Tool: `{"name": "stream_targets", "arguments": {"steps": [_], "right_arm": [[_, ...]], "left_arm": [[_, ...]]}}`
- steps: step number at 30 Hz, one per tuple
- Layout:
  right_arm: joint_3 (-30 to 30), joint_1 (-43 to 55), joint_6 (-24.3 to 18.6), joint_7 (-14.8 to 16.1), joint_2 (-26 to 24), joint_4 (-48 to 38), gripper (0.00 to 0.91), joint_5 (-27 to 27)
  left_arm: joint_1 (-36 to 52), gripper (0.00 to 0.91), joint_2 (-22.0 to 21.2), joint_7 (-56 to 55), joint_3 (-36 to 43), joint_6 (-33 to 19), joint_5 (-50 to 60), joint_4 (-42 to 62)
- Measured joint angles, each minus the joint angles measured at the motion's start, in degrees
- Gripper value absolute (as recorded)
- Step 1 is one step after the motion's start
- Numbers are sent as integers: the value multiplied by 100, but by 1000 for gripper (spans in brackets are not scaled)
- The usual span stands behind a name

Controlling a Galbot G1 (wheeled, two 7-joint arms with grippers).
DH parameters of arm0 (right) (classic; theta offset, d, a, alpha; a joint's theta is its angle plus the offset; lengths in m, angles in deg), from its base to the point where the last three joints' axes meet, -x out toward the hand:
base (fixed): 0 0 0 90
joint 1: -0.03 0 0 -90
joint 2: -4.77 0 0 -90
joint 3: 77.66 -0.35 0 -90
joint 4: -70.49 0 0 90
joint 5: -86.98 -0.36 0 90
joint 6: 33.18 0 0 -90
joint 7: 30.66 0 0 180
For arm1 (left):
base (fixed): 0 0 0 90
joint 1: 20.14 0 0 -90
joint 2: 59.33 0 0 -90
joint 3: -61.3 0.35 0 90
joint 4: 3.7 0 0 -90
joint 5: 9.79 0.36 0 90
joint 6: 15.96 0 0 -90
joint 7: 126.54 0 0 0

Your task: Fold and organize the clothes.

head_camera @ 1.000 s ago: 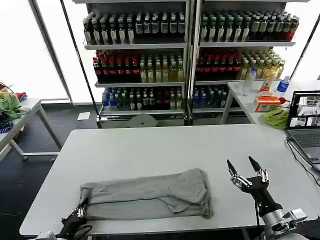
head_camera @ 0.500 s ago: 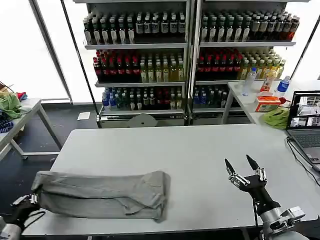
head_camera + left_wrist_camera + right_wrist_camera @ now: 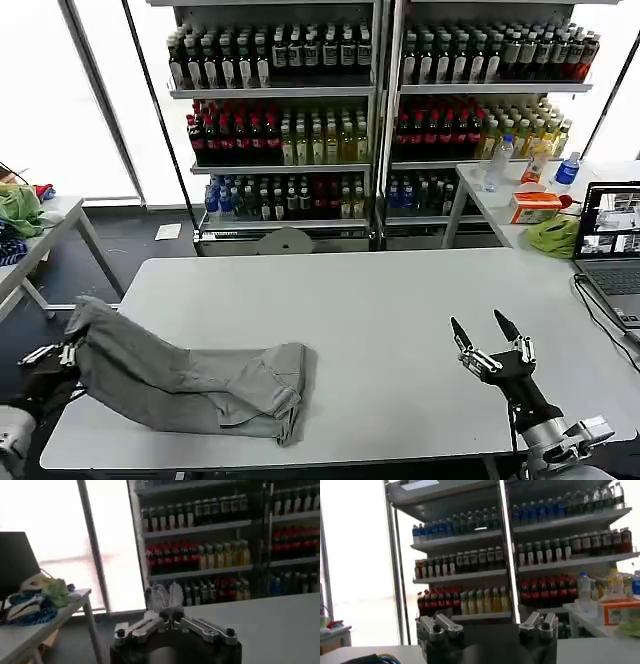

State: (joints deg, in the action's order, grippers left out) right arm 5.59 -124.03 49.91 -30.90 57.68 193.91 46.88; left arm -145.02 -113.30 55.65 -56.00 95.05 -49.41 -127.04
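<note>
Left hand (image 3: pixel 62 352) fingertips — buried in shirt (image 3: pixel 190 385).

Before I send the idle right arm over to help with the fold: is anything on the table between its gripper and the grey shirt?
Nothing visible. Bare table lies between the open right gripper and the grey shirt, whose far end the left gripper holds pinched, lifted off the table's left edge.

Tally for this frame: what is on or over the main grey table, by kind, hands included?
Folded light grey shirt bundle, one end pinched and lifted by the left hand past the table's left edge: 1
Robot hands: 2; the right hand is open over the table's right part
Total: 3
</note>
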Motion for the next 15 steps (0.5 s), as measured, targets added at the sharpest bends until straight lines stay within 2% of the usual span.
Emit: {"name": "stream_targets", "arguments": {"steps": [6, 15], "right_arm": [[-16, -66, 7, 1, 76, 49, 907, 61], [-45, -135, 7, 10, 174, 62, 907, 151]], "left_arm": [[279, 0, 34, -365, 931, 280, -350, -335], [547, 0, -112, -626, 2208, 348, -413, -317]]}}
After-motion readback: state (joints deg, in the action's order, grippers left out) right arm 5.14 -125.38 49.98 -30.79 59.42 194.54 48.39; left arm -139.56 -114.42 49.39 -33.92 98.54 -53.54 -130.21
